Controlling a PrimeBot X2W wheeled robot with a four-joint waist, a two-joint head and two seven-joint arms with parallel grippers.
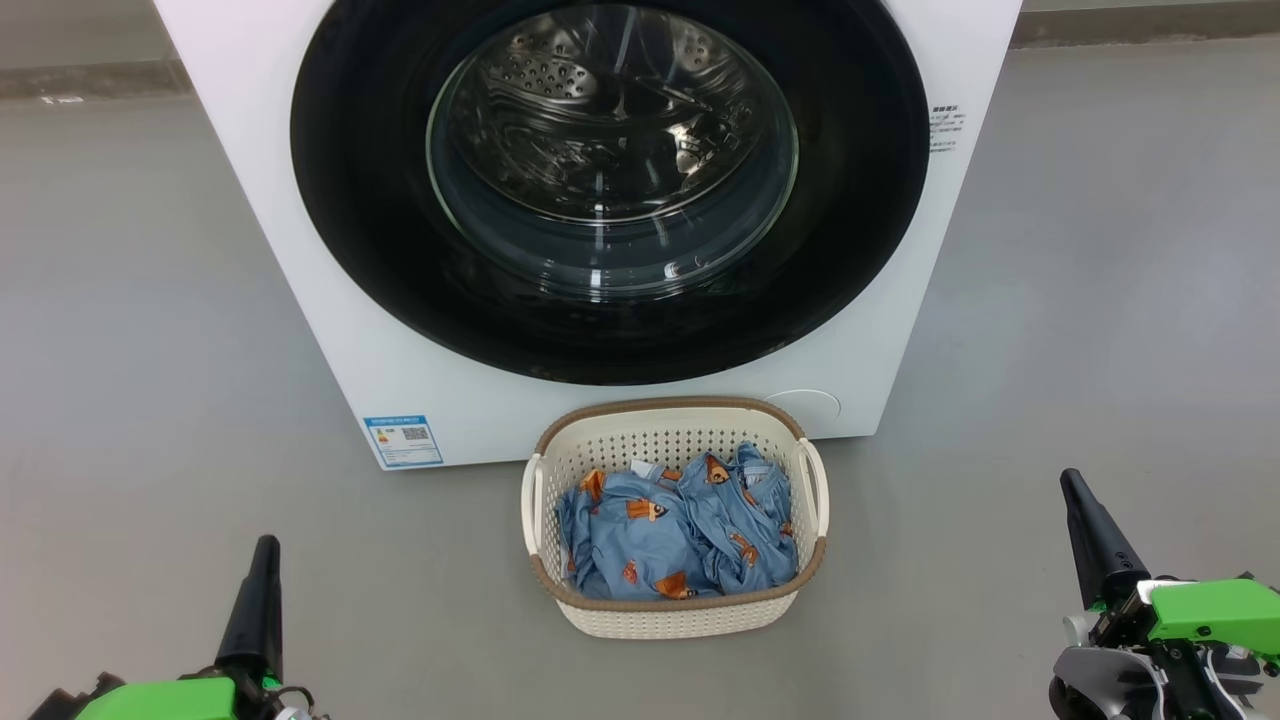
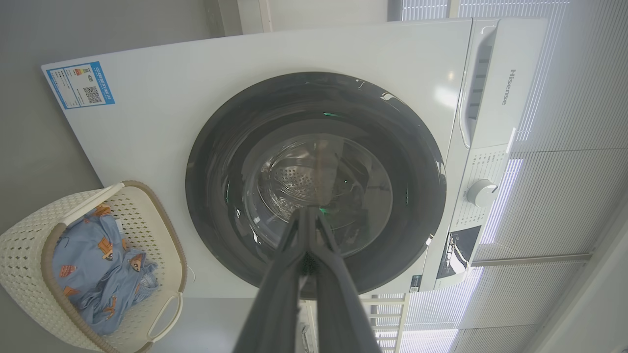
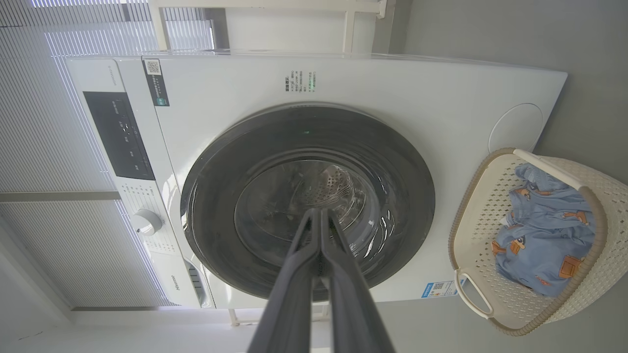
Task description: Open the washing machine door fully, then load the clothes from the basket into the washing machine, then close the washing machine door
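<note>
Brand: we read "Hisense" (image 2: pixel 511 87) on the top strip of the washing machine (image 1: pixel 250 200), next to the recessed drawer front (image 2: pixel 478 83). A blue label sticker (image 1: pixel 403 441) with a QR code sat at the lower left corner of the front, its text too small to read. The same went for the small print block (image 1: pixel 945 125) right of the door and the dark QR sticker (image 3: pixel 156 81) by the black control panel (image 3: pixel 119 136). A white dial (image 2: pixel 481 192) sat beside that panel, and a round flap (image 1: pixel 805 405) was at the lower right of the front, just behind the basket.

Surroundings: grey floor (image 1: pixel 130 350), slatted blinds (image 2: pixel 564 171) behind the machine.

The washing machine door (image 1: pixel 350 200) was shut flush against the front, and we saw the steel drum through the glass. The basket (image 1: pixel 675 615) stood on the floor just in front of the machine, under the door, between the robot and the front panel. The clothes (image 1: pixel 660 535) lay bundled inside it, below the rim.

The left end effector (image 1: pixel 266 548) was at the lower left, fingers pressed together, gripping nothing. The right end effector (image 1: pixel 1072 485) was at the lower right in the same state. The basket lay between the two, well apart from each. In both wrist views the fingers pointed at the door glass, with the door well ahead of the tips.
</note>
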